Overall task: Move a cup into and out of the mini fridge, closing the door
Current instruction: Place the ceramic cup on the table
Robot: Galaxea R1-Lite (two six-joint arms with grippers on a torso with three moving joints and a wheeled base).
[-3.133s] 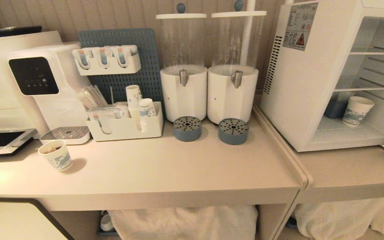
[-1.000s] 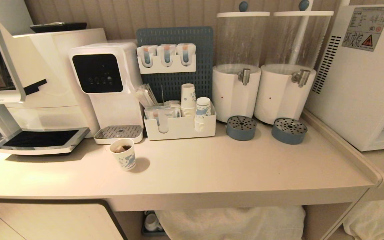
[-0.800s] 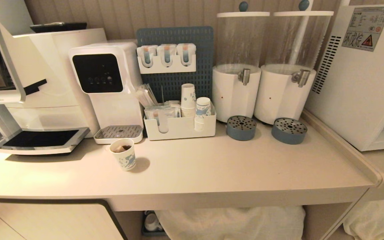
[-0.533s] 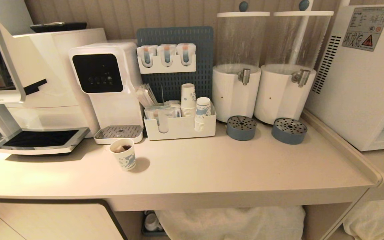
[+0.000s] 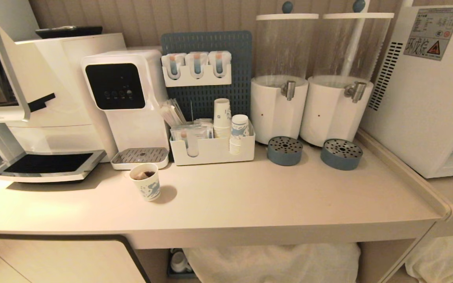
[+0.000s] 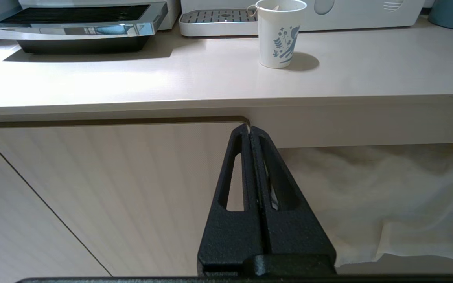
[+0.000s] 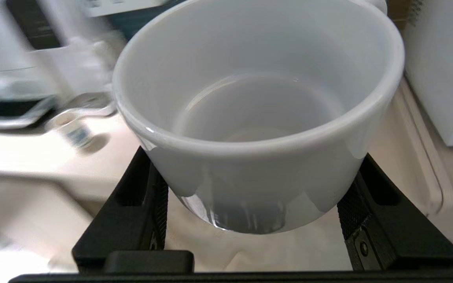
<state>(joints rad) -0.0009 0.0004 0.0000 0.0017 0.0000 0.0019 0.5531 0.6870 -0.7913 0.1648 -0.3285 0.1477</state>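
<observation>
The right end effector (image 7: 252,196) is clamped on the cup (image 7: 258,114); the left end effector (image 6: 249,131) is pressed together. Keep the cup level toward the mini fridge (image 5: 427,90) at three o'clock.

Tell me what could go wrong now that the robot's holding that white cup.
The right gripper pinches the cup only by its smooth lower sides, so it might slip in a fast swing. On the way to the fridge, it could clip the raised counter edge. The paper cup with a tea bag could tip if brushed.
</observation>
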